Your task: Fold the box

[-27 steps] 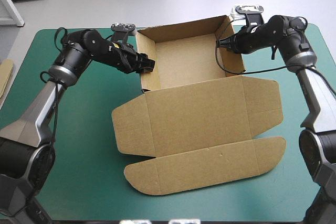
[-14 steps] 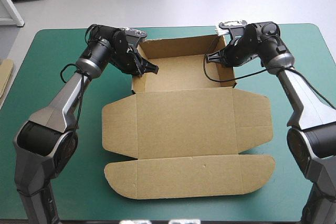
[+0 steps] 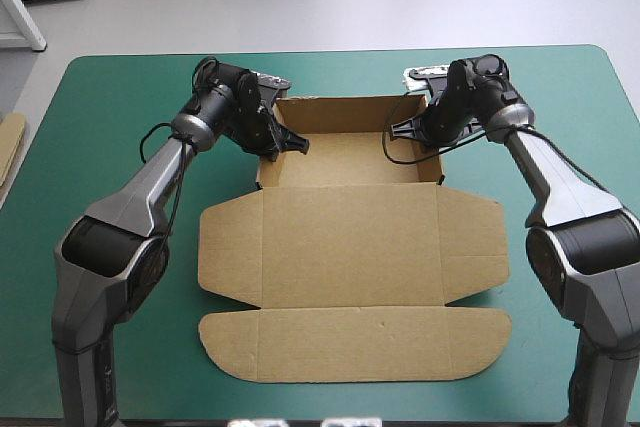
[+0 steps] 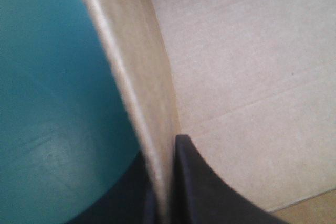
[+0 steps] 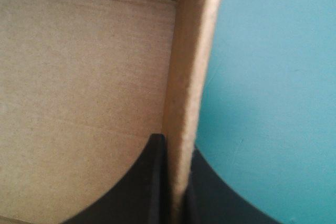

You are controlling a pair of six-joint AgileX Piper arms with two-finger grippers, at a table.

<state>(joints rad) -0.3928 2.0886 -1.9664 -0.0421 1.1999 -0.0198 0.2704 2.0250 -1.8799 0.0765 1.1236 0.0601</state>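
Far off to the left of my left end effector, at the edge of the teal-green tabletop, a sliver of spare brown board shows.

My left end effector is clamped, all but closed, on the left wall of the box. One black finger sits inside the tray against the wall. The other sits outside it, over the teal-green cover, with the sheet pinched between them. Ahead of this end effector the wall runs toward the tray's far corner, and on its inner side lies the tray's bare floor.

Between my two end effectors the box stands as an open tray, with walls raised on the left, far and right sides. On the near side of both, the lid lies flat on the tabletop. Its side flaps are spread out and its long rounded front flap lies closest to the tabletop's near edge.

My right end effector grips the right wall, nearly closed on the board. One finger is inside the tray and the other outside, over the teal-green cover. Ahead of it, this wall meets the far wall at the corner.
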